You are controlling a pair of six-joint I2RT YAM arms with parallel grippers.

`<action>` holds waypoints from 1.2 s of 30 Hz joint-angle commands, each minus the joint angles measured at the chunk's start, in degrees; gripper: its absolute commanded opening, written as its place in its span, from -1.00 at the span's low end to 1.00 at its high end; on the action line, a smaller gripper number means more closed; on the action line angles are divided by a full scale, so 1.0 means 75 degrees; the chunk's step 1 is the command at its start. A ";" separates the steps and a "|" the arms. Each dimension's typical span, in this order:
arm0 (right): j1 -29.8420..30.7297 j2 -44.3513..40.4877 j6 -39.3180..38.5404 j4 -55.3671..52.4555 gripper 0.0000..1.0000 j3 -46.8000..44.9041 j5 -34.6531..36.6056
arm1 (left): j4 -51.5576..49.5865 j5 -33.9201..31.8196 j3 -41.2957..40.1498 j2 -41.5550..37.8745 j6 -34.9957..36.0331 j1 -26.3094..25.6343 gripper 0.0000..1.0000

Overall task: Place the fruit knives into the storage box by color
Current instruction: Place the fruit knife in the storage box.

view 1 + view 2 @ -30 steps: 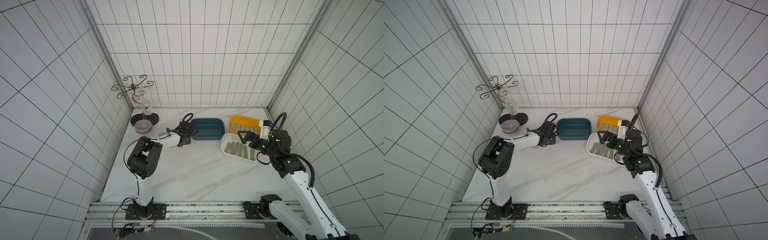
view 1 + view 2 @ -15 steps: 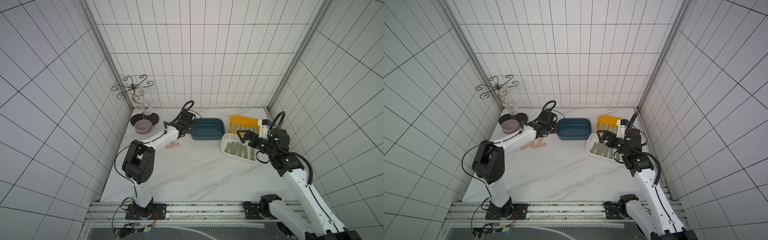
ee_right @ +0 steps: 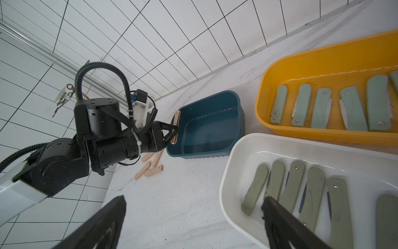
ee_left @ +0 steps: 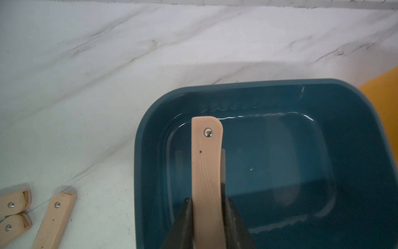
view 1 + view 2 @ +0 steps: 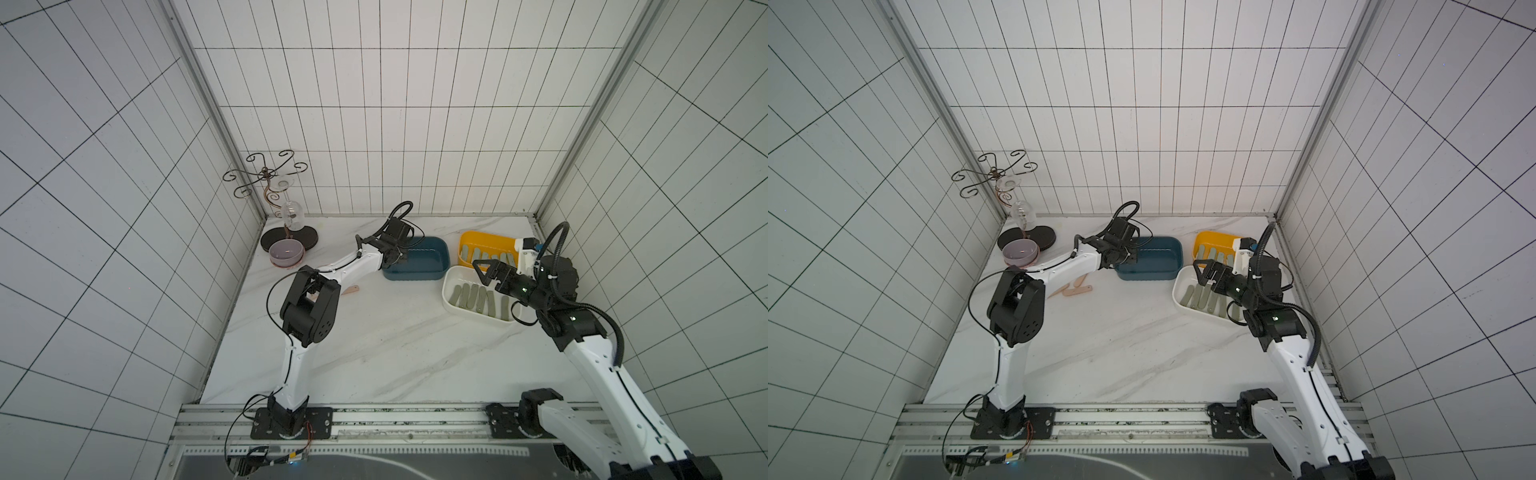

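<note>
White tiles are enclosing the marble worktop (image 5: 374, 340). Nearby, the right hand (image 3: 192, 202) is hovering wide open by the white box (image 3: 234, 155). Farther, the left hand (image 4: 207, 200) is pinching a peach knife (image 4: 206, 159) upright near the blue box (image 4: 150, 133) rim; releasing here is risking it toppling outside.

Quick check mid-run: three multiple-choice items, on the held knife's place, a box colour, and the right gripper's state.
1. The peach-pink knife in the left gripper is: A over the blue box; B in the white box; C on the table.
2. The pale mint knives lie in a box that is: A white; B yellow; C blue.
3. The right gripper is: A shut on a knife; B open, empty; C shut, empty.
Key: 1A, the left wrist view shows blue interior beneath it; 2B, they lie in the yellow box; 3B, its fingers stand wide apart, nothing between.
</note>
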 commanded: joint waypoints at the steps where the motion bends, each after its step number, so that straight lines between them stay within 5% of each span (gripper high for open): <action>1: -0.0055 -0.0076 -0.0101 0.0068 1.00 0.0093 -0.0159 | -0.0096 -0.0253 0.0473 0.0353 -0.0087 0.0021 -0.51; 20: -0.0046 -0.0294 -0.0162 -0.0151 1.00 0.0002 -0.0042 | -0.0747 -0.0689 0.1413 0.1528 0.0104 0.0126 -0.47; 36: -0.0051 -0.0454 -0.0229 -0.0454 1.00 0.0133 0.0246 | -0.1137 -0.0180 0.2267 0.1504 0.0402 0.0148 -0.01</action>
